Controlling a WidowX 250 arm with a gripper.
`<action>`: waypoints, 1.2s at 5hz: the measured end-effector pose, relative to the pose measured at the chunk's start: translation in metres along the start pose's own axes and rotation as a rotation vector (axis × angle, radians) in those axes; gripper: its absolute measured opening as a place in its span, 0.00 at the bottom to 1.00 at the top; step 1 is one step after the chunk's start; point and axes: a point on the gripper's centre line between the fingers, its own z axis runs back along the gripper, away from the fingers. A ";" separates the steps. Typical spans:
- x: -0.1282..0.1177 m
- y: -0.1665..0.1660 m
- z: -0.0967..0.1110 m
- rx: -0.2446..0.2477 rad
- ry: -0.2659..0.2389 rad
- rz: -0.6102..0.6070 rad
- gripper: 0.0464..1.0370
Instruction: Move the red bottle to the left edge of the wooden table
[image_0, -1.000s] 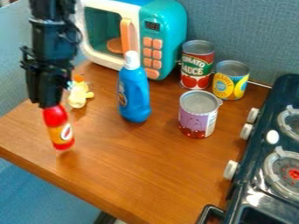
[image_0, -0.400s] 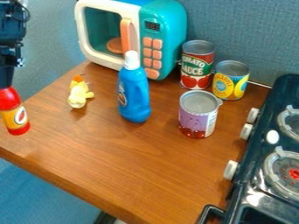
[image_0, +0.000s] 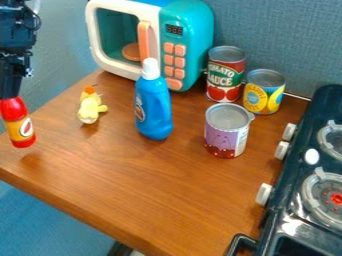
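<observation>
At the left edge of the camera view hangs my gripper (image_0: 9, 96), shut on the top of a red bottle (image_0: 18, 123) with a yellow label. The bottle is nearly upright, its base a little above the wooden table (image_0: 133, 185), with a faint shadow below and to its right. To the right of it a small yellow toy duck (image_0: 89, 107) rests on the table. Farther right stands a blue bottle (image_0: 153, 102) with a white cap.
A teal and white toy microwave (image_0: 190, 30) stands at the back. Right of the blue bottle are a tomato sauce can (image_0: 225, 75), a yellow can (image_0: 263, 92) and a purple can (image_0: 226, 132). A dark toy stove (image_0: 300, 165) lines the right side.
My gripper has moved left with the red bottle in it, from beside the duck to the view's left edge, then slightly up. The other things have not moved.
</observation>
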 end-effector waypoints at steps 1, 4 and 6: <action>0.008 0.002 -0.012 0.002 0.017 -0.018 0.30; 0.012 -0.002 -0.020 -0.005 0.042 -0.038 0.68; -0.007 -0.011 0.015 0.020 -0.057 -0.003 0.97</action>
